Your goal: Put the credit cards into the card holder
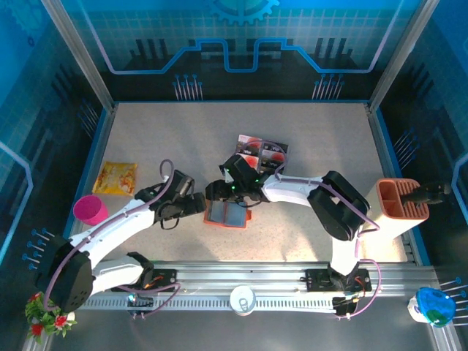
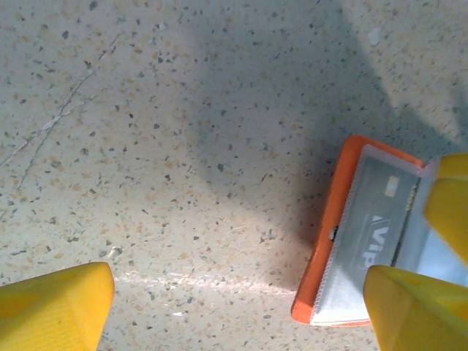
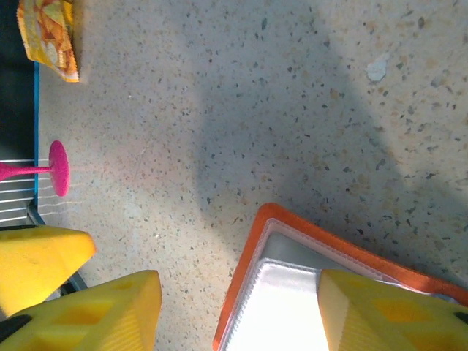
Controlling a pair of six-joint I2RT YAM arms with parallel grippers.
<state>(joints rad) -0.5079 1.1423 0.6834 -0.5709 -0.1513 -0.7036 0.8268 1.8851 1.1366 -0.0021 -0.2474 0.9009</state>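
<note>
The card holder (image 1: 227,214) lies open on the table, orange-red with grey-blue pockets. Behind it the credit cards (image 1: 262,150) lie in a small dark pile with red and white patches. My left gripper (image 1: 203,205) is open at the holder's left edge; in the left wrist view the gripper (image 2: 238,281) straddles bare table and one finger overlaps the card holder (image 2: 344,241), where a grey card with white lettering shows under a clear pocket. My right gripper (image 1: 235,191) is over the holder's far edge. In the right wrist view the gripper (image 3: 240,285) is open across the card holder (image 3: 252,270) corner.
A yellow snack packet (image 1: 117,177) and a pink cup (image 1: 90,210) sit at the left. A tall orange ribbed container (image 1: 398,201) stands at the right edge. The enclosure's walls surround the table. Both arms crowd the middle.
</note>
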